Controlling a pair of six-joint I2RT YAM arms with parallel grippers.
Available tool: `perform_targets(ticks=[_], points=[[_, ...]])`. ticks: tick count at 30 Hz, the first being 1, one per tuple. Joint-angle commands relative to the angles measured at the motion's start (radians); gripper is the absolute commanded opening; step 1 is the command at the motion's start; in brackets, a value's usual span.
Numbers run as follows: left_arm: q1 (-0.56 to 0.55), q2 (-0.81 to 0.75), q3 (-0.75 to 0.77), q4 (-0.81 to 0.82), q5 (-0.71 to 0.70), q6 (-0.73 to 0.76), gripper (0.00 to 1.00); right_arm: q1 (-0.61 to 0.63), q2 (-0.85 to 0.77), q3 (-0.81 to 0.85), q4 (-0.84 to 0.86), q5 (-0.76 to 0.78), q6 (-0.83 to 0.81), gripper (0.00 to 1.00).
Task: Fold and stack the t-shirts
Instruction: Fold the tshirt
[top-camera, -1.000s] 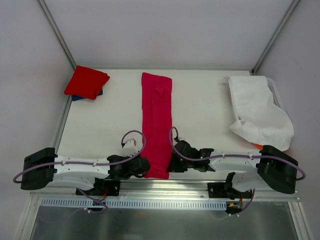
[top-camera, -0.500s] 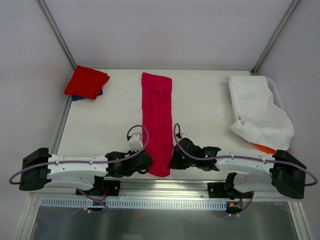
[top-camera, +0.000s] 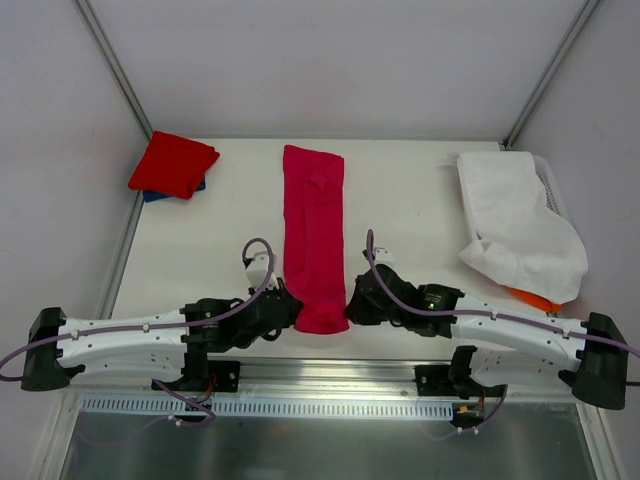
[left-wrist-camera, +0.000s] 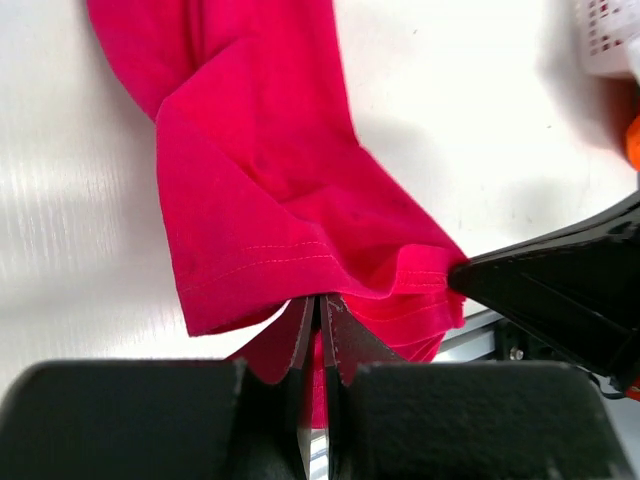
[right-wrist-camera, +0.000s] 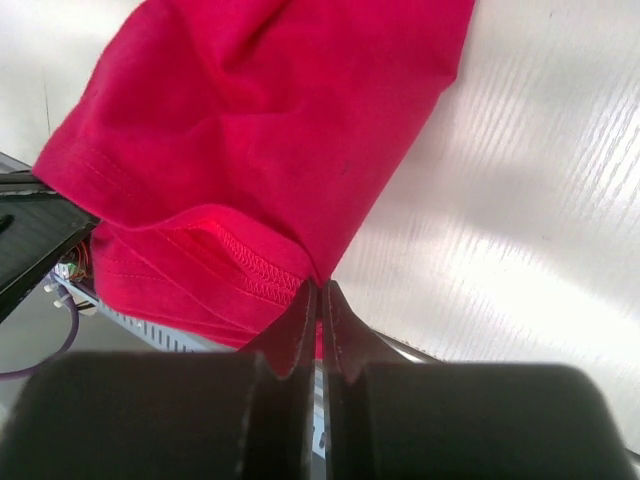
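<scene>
Though limp, narrow crimson-pink t-shirt.

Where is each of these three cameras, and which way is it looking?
Top: fixed above and behind, looking down on the table; left arm and right arm show.
Left wrist: on the left arm, looking along its shut left hand at the pink shirt hem.
Right wrist: on the right arm, looking along its shut right hand at that hem.
Shared: all three see the pink shirt.
</scene>
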Motion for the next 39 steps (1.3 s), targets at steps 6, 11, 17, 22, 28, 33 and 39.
perform_targets(ticks=[6, 11, 17, 22, 28, 33, 39], points=[[0.125, -0.065, 0.074, -0.017, -0.051, 0.167, 0.00, -0.039, 0.088, 0.160, -0.040, 0.063, -0.083, 0.00], [0.264, -0.045, 0.111, -0.017, 0.014, 0.235, 0.00, -0.120, 0.162, 0.238, -0.041, 0.028, -0.146, 0.01], [0.385, 0.036, 0.184, 0.001, 0.047, 0.312, 0.00, -0.209, 0.260, 0.333, -0.041, 0.020, -0.207, 0.01], [0.484, 0.133, 0.223, 0.070, 0.141, 0.358, 0.00, -0.274, 0.358, 0.400, -0.042, 0.000, -0.252, 0.00], [0.590, 0.278, 0.234, 0.219, 0.224, 0.399, 0.00, -0.318, 0.477, 0.502, -0.053, 0.015, -0.292, 0.01], [0.709, 0.429, 0.322, 0.314, 0.343, 0.451, 0.00, -0.360, 0.593, 0.640, -0.079, 0.032, -0.321, 0.00], [0.798, 0.602, 0.481, 0.337, 0.425, 0.514, 0.00, -0.421, 0.702, 0.781, -0.119, 0.040, -0.348, 0.00]])
